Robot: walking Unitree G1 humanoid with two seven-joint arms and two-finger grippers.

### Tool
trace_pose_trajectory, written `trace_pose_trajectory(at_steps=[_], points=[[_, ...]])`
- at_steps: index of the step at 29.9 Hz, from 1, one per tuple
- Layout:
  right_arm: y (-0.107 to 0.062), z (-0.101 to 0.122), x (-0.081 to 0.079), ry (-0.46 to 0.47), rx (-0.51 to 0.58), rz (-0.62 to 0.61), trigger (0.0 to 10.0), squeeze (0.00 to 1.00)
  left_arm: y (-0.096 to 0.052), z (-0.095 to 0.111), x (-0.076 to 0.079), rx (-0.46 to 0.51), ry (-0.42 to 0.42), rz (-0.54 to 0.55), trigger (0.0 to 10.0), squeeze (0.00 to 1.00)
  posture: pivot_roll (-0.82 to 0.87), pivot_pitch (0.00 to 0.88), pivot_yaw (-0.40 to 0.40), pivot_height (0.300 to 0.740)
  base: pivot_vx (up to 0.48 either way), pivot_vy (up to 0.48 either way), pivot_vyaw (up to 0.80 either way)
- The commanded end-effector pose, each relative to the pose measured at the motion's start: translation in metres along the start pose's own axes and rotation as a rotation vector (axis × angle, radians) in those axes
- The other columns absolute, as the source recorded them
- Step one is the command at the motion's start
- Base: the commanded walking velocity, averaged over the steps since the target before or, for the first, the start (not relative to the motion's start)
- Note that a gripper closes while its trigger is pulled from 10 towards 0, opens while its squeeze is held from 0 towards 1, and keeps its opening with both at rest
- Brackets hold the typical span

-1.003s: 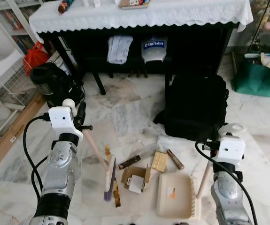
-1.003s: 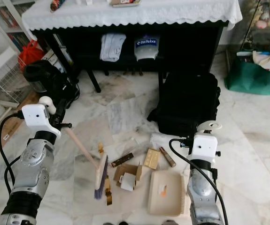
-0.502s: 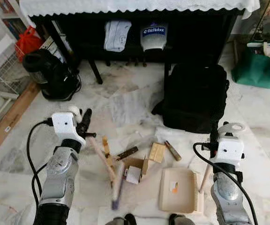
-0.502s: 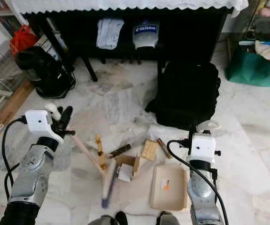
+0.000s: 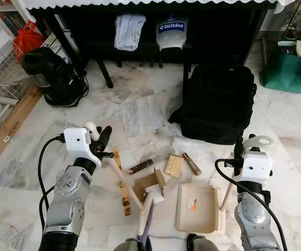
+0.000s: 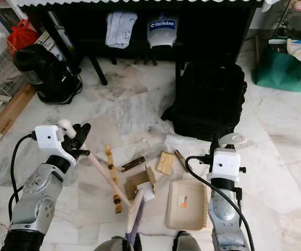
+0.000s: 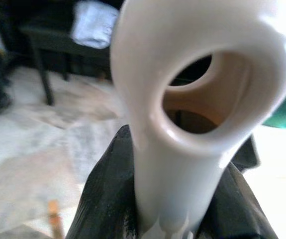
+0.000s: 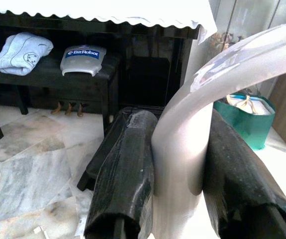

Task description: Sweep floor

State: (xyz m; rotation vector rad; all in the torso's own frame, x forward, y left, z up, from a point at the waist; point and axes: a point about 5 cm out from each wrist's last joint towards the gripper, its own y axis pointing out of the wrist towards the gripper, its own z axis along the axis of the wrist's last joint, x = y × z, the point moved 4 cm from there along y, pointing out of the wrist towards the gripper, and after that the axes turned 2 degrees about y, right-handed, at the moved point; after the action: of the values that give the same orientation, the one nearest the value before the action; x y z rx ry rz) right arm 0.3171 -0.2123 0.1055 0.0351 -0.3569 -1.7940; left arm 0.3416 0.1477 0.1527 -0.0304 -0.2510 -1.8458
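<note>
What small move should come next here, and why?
Probably a short push of the broom head rightward toward the dustpan. The left claw is shut on the broom handle, the right claw on the dustpan handle, and the cardboard scrap lies beside the pan's open edge, not yet in it.

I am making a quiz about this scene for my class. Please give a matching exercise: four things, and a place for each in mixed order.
Things:
1. dustpan
2. black backpack
3. green bag
4. red bag

Places:
A. far left, by the wire rack
B. on the floor beside the right arm
C. far right, by the wall
D. before the dark bench

Pairs: 1-B, 2-D, 3-C, 4-A
</note>
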Motion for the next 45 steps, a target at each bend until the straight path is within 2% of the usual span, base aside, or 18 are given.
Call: trace_pose_trajectory(at_steps=[1,4,8,10,13,18,19,21,27,29,34,37,40,42,43,45], points=[[-0.006,-0.011,-0.005,-0.02,-0.047,0.024,10.0,0.0,-0.005,-0.001,0.012,-0.023,-0.053,-0.085,10.0,0.0,-0.03,0.252,0.164,0.74,0.0,0.0,0.0],[-0.004,-0.012,-0.005,-0.02,-0.05,0.024,10.0,0.0,-0.008,0.001,0.027,-0.049,-0.06,-0.188,10.0,0.0,-0.03,0.242,0.162,0.74,0.0,0.0,0.0],[-0.002,-0.012,-0.006,-0.018,-0.048,0.025,10.0,0.0,-0.008,0.008,0.026,-0.036,-0.032,-0.199,10.0,0.0,-0.03,0.233,0.161,0.74,0.0,0.0,0.0],[0.0,-0.011,-0.007,-0.015,-0.047,0.025,10.0,0.0,-0.007,0.03,0.006,0.017,0.07,-0.124,10.0,0.0,-0.03,0.225,0.16,0.74,0.0,0.0,0.0],[0.001,-0.012,-0.008,-0.014,-0.047,0.025,10.0,0.0,-0.006,0.044,-0.006,0.051,0.118,-0.082,10.0,0.0,-0.03,0.222,0.159,0.74,0.0,0.0,0.0],[0.0,-0.013,-0.007,-0.014,-0.051,0.025,10.0,0.0,-0.003,0.092,-0.037,0.191,0.209,0.069,10.0,0.0,-0.03,0.22,0.158,0.74,0.0,0.0,0.0],[0.0,-0.013,-0.008,-0.013,-0.051,0.025,10.0,0.0,-0.003,0.107,-0.044,0.251,0.201,0.119,10.0,0.0,-0.03,0.22,0.158,0.74,0.0,0.0,0.0],[0.0,-0.013,-0.008,-0.014,-0.051,0.025,10.0,0.0,-0.004,0.111,-0.046,0.267,0.194,0.127,10.0,0.0,-0.03,0.219,0.158,0.74,0.0,0.0,0.0],[-0.002,-0.014,-0.008,-0.011,-0.053,0.026,10.0,0.0,-0.005,0.144,-0.049,0.408,0.139,0.185,10.0,0.0,-0.03,0.219,0.156,0.74,0.0,0.0,0.0],[-0.003,-0.014,-0.008,-0.011,-0.054,0.028,10.0,0.0,-0.003,0.144,-0.047,0.41,0.146,0.189,10.0,0.0,-0.03,0.217,0.156,0.74,0.0,0.0,0.0],[-0.003,-0.014,-0.009,-0.011,-0.052,0.029,10.0,0.0,0.003,0.122,-0.038,0.358,0.194,0.175,10.0,0.0,-0.04,0.22,0.157,0.74,0.0,0.0,0.0],[-0.003,-0.013,-0.008,-0.014,-0.05,0.028,10.0,0.0,0.011,0.094,-0.031,0.278,0.206,0.164,10.0,0.0,-0.04,0.221,0.157,0.74,0.0,0.0,0.0],[-0.004,-0.014,-0.007,-0.017,-0.051,0.029,10.0,0.0,0.015,0.083,-0.025,0.254,0.2,0.152,10.0,0.0,-0.04,0.224,0.158,0.74,0.0,0.0,0.0],[-0.005,-0.014,-0.005,-0.02,-0.052,0.026,10.0,0.0,0.019,0.068,-0.019,0.218,0.18,0.141,10.0,0.0,-0.04,0.227,0.16,0.74,0.0,0.0,0.0],[-0.005,-0.014,-0.005,-0.02,-0.052,0.026,10.0,0.0,0.019,0.068,-0.019,0.218,0.18,0.141,10.0,0.0,-0.04,0.227,0.16,0.74,0.0,0.0,0.0],[-0.005,-0.014,-0.005,-0.021,-0.053,0.025,10.0,0.0,0.02,0.056,-0.016,0.201,0.145,0.142,10.0,0.0,-0.04,0.232,0.159,0.74,0.0,0.0,0.0]])
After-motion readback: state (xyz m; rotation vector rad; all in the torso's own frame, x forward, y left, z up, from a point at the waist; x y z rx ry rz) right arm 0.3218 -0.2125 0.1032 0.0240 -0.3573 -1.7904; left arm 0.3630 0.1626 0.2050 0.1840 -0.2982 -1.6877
